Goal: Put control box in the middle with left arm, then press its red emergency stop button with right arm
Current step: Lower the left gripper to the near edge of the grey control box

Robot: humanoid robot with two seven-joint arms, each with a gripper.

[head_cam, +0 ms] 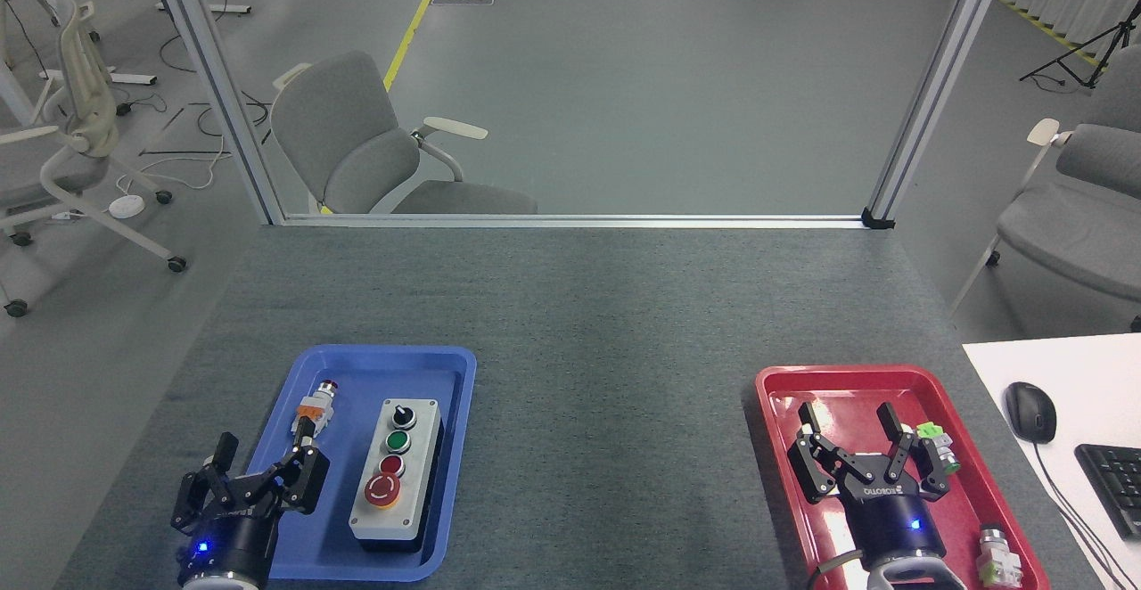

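Two grippers in view, both low in the frame. Left gripper [264,456]: fingers spread apart, nothing between them, hovering over the left rim of the blue tray [450,367]. One fingertip lies just beside the white end of a small loose orange-and-white push-button part [314,409], which rests in the tray's left half; cannot tell whether they touch.

Right gripper [853,428]: fingers spread wide, empty, positioned above the red tray [842,376]. A small green-and-white part [936,443] sits just beside its right finger, and another small part with a grey cylinder end [998,556] lies near the tray's lower right corner.

Control box [397,481]: lies flat in the right half of the blue tray, long axis running away from the robot. Top face carries, far to near: black knob [404,414], green button [398,441], small red button [391,466], then the red emergency stop button [382,489] on its yellow ring. Left gripper is near the box but apart from it.

The middle [615,412] of the dark-grey tabletop, between the two trays, is bare felt.

Right of the table: white desk [1052,367] with a black mouse [1031,412] and a keyboard edge [1116,483]. Beyond the table: grey chair [357,140] on the floor.
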